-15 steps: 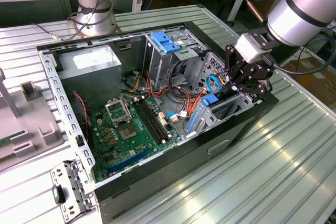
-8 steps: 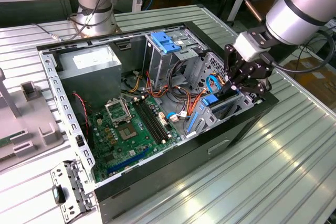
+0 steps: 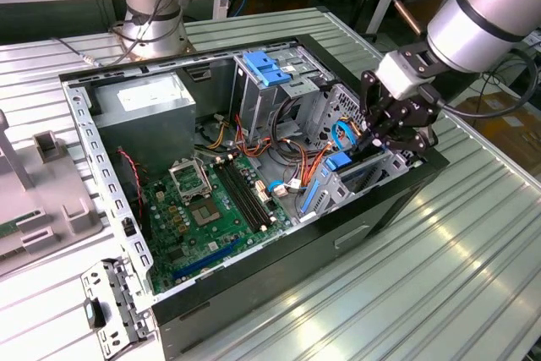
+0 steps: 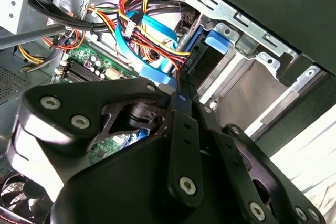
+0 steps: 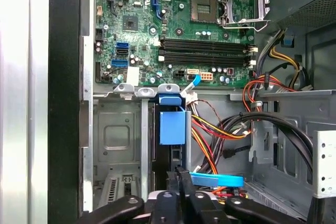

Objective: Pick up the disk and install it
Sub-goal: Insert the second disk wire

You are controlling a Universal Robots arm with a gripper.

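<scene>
the claw (image 3: pixel 382 137) hangs inside the open computer case (image 3: pixel 355 226), at the corner on the exterior view's right. its fingers (image 5: pixel 185 182) are drawn nearly together on the top edge of the disk (image 5: pixel 172 129), which stands on edge in a slot of the metal drive bay (image 5: pixel 118 140), blue rail uppermost. beside it run coloured cables (image 5: pixel 210 129). beyond lies the green motherboard (image 3: pixel 203 217), then the grey power box (image 3: pixel 144 112).
</scene>
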